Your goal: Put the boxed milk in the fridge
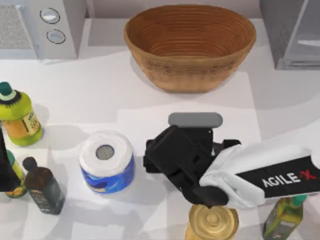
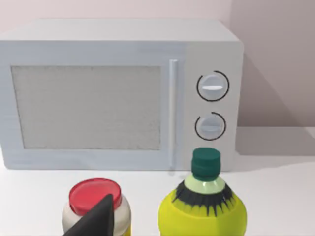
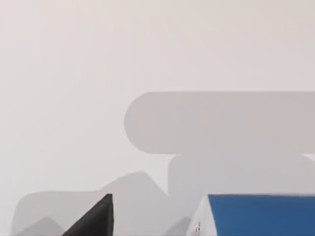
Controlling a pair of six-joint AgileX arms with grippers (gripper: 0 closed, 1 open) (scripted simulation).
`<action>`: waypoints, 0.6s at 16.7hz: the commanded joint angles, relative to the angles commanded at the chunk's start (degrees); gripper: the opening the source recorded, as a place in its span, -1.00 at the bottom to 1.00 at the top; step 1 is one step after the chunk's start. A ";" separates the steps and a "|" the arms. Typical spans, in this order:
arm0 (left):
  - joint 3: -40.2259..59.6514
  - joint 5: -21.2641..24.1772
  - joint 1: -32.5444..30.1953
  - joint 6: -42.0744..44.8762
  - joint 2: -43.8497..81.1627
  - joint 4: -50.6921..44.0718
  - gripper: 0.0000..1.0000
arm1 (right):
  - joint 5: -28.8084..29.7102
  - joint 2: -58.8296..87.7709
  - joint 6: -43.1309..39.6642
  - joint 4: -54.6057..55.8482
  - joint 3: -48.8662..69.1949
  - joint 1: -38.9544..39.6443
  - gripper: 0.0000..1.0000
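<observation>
Top view: the right gripper [image 1: 172, 157] hangs low just right of the paper roll [image 1: 106, 161], over the boxed milk [image 3: 261, 214]; whether its fingers grip, I cannot tell.

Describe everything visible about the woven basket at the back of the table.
The brown woven wicker basket is a wide oval bowl with a thick rounded rim and ribbed inner walls. It stands upright at the rear middle of the white table, between the light-grey appliance with two round knobs and the plain grey fridge. Nothing lies in it, and it touches nothing but the table.
</observation>
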 joint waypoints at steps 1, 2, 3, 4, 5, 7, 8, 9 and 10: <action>0.00 0.00 0.00 0.00 0.00 0.00 1.00 | -0.04 0.34 -0.06 0.11 0.16 0.10 1.00; 0.00 0.00 0.00 0.00 0.00 0.00 1.00 | -0.04 0.34 -0.06 0.11 0.16 0.10 1.00; 0.00 0.00 0.00 0.00 0.00 0.00 1.00 | -0.04 0.34 -0.06 0.11 0.16 0.10 1.00; 0.00 0.00 0.00 0.00 0.00 0.00 1.00 | -0.04 0.34 -0.06 0.11 0.16 0.10 1.00; 0.00 0.00 0.00 0.00 0.00 0.00 1.00 | -0.04 0.34 -0.06 0.11 0.16 0.10 0.85; 0.00 0.00 0.00 0.00 0.00 0.00 1.00 | -0.04 0.34 -0.06 0.11 0.16 0.10 0.55; 0.00 0.00 0.00 0.00 0.00 0.00 1.00 | -0.04 0.34 -0.06 0.11 0.16 0.10 0.40; 0.00 0.00 0.00 0.00 0.00 0.00 1.00 | -0.04 0.34 -0.06 0.11 0.16 0.10 0.25; 0.00 0.00 0.00 0.00 0.00 0.00 1.00 | -0.04 0.34 -0.06 0.11 0.16 0.10 0.10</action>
